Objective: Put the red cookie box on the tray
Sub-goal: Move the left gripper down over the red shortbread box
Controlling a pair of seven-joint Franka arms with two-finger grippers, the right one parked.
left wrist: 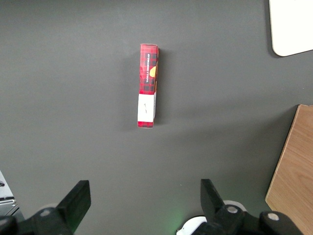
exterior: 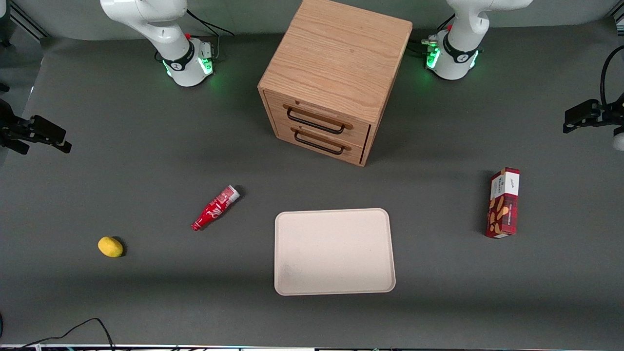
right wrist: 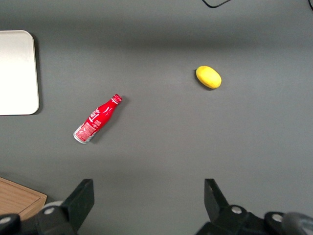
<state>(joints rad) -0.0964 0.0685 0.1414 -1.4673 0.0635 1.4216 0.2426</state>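
The red cookie box (exterior: pixel 503 203) rests on its narrow long side on the grey table, toward the working arm's end and apart from the tray. Its plaid edge and white end panel face upward in the left wrist view (left wrist: pixel 147 85). The beige tray (exterior: pixel 334 251) lies flat near the table's middle, with nothing on it; one rounded corner of the tray (left wrist: pixel 293 27) shows in the left wrist view. My left gripper (left wrist: pixel 145 188) hangs high above the table, open wide, with nothing between its fingers. The box lies well clear of the fingertips. The gripper shows at the right edge of the front view.
A wooden two-drawer cabinet (exterior: pixel 334 78) stands farther from the front camera than the tray. A small red bottle (exterior: pixel 215 208) and a yellow lemon (exterior: pixel 110 246) lie toward the parked arm's end. The arms' white bases stand at the table's far side.
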